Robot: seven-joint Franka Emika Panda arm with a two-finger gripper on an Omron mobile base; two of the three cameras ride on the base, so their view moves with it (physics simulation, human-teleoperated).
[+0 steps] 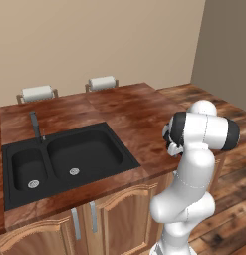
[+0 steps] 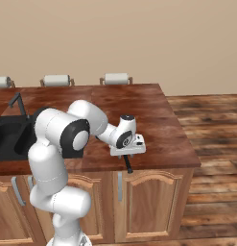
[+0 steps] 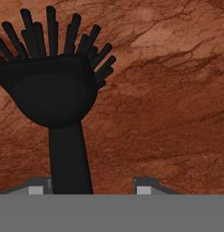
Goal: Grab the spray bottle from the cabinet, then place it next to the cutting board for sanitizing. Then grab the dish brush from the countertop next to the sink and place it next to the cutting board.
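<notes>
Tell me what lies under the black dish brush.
Under the thin black dish brush lies the glossy reddish-brown wood-grain countertop. The brush covers the wood directly below it.

Countertop [image 1: 129,112]: glossy reddish-brown wood grain, polished, veined. Sink [image 1: 64,162]: matt black, smooth, with small metal drains. Faucet [image 1: 36,127]: dull grey metal. Dish brush [image 3: 59,99]: plain matt black, plastic-looking, stiff bristles. Cabinet doors [image 2: 153,204] below: lighter satin wood, grey metal bar handles. Paper towel rolls [image 1: 102,82]: white, matt. Floor [image 2: 211,144]: dark plank wood, rough-grained.
</notes>
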